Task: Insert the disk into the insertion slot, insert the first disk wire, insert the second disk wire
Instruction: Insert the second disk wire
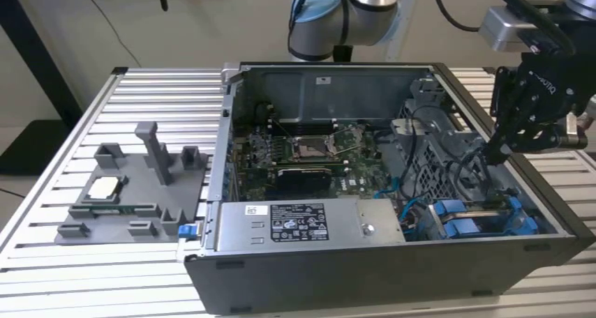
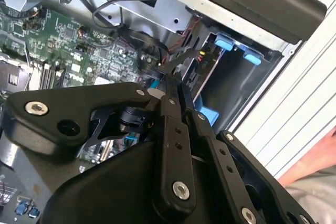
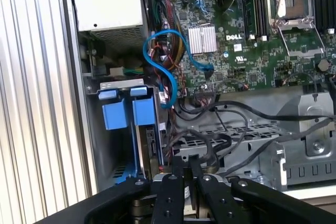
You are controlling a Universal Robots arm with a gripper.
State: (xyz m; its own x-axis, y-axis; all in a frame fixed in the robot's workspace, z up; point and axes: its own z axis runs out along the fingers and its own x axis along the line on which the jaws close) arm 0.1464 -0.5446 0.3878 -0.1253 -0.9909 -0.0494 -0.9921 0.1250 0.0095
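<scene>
The disk (image 3: 144,118) sits in the insertion slot (image 3: 122,84), its blue carrier (image 1: 465,226) showing at the case's near corner on the exterior view's right. My gripper (image 1: 495,157) reaches down into the case just behind that bay, over a tangle of black wires (image 3: 231,109). In both wrist views the fingers (image 2: 170,114) stand pressed close together. A black wire plug (image 2: 155,62) lies at the tips of my gripper (image 2: 176,77), beside the bay's blue guides (image 2: 226,41). My gripper (image 3: 187,163) hovers next to the carrier's rail.
The motherboard (image 1: 308,154) fills the case floor, with the grey power-supply box (image 1: 308,224) at the front. A blue cable (image 3: 163,56) loops near the bay. A grey fixture plate (image 1: 130,192) lies on the slatted table (image 1: 56,276). A person's hand (image 2: 315,166) is beside the case.
</scene>
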